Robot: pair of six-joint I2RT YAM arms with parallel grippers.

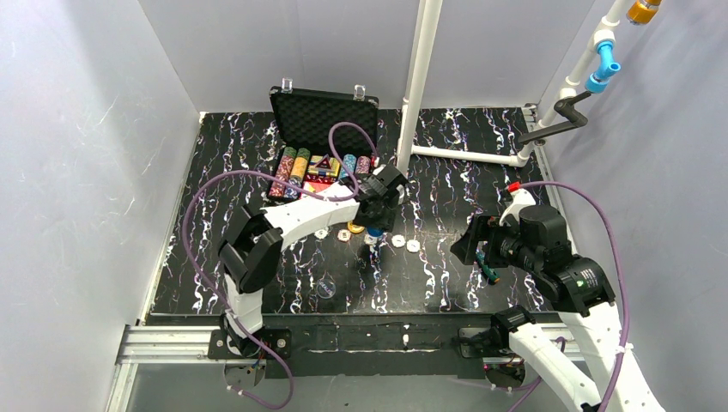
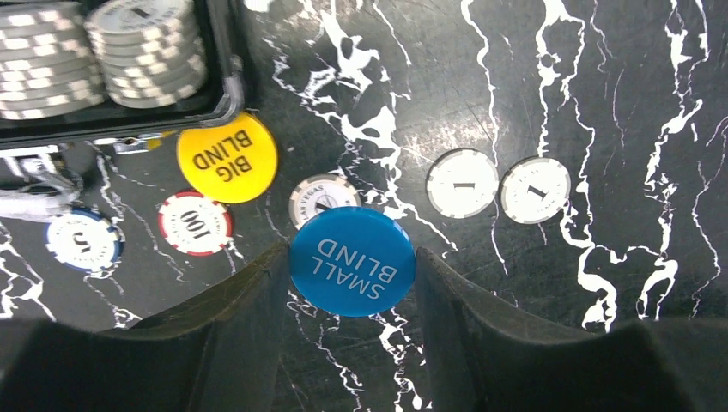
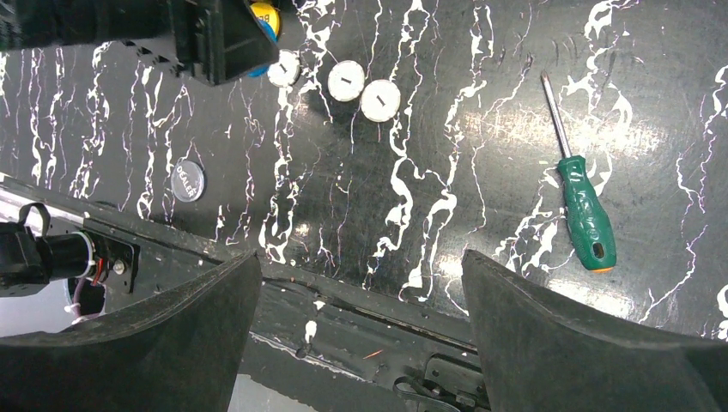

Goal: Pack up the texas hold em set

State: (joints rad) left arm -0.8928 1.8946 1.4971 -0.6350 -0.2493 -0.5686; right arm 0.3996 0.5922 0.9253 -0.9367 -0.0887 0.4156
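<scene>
The black case (image 1: 324,116) stands open at the back, with rows of multicoloured chips (image 1: 296,167) and a red deck (image 1: 316,183) inside. My left gripper (image 1: 375,225) is just in front of the case. In the left wrist view it (image 2: 352,253) is shut on the blue SMALL BLIND disc (image 2: 352,262), held above a white chip (image 2: 319,196). The yellow BIG BLIND disc (image 2: 227,158), a red-white 100 chip (image 2: 195,223), a blue-white chip (image 2: 83,241) and two white chips (image 2: 462,183) lie on the mat. My right gripper (image 3: 360,283) is open and empty over the near table edge.
A green-handled screwdriver (image 3: 584,206) lies on the mat by my right gripper (image 1: 470,245). A clear DEALER disc (image 3: 187,181) lies near the front edge. A white pipe post (image 1: 418,77) stands right of the case. Grey walls enclose the mat.
</scene>
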